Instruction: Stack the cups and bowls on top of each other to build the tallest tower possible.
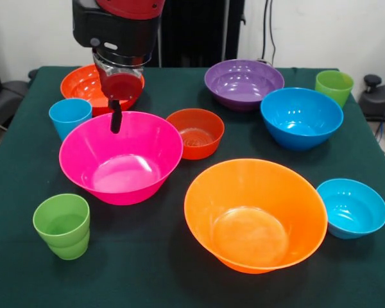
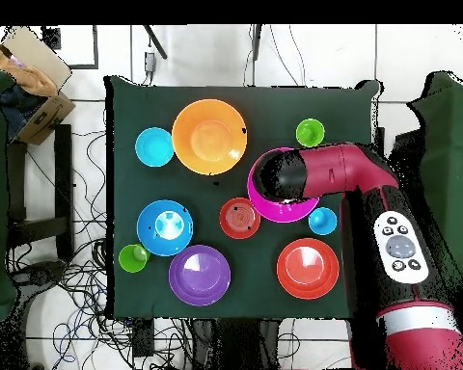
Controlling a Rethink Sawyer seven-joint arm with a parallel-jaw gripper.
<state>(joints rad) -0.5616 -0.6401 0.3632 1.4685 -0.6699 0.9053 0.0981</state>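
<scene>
A robotics lab: a table [image 2: 129,289] draped in dark green cloth stands on a tiled floor [image 2: 71,58], tangled cables [image 2: 67,279] trailing beneath it, cardboard boxes [image 2: 33,82] stacked nearby, white walls [image 1: 333,32] behind.

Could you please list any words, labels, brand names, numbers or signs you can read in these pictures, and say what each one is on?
No readable text in either view.
The button panel on the arm has marks too small to read.
The cardboard box beside the table shows no legible print.
The bowls and cups are plain.
</scene>
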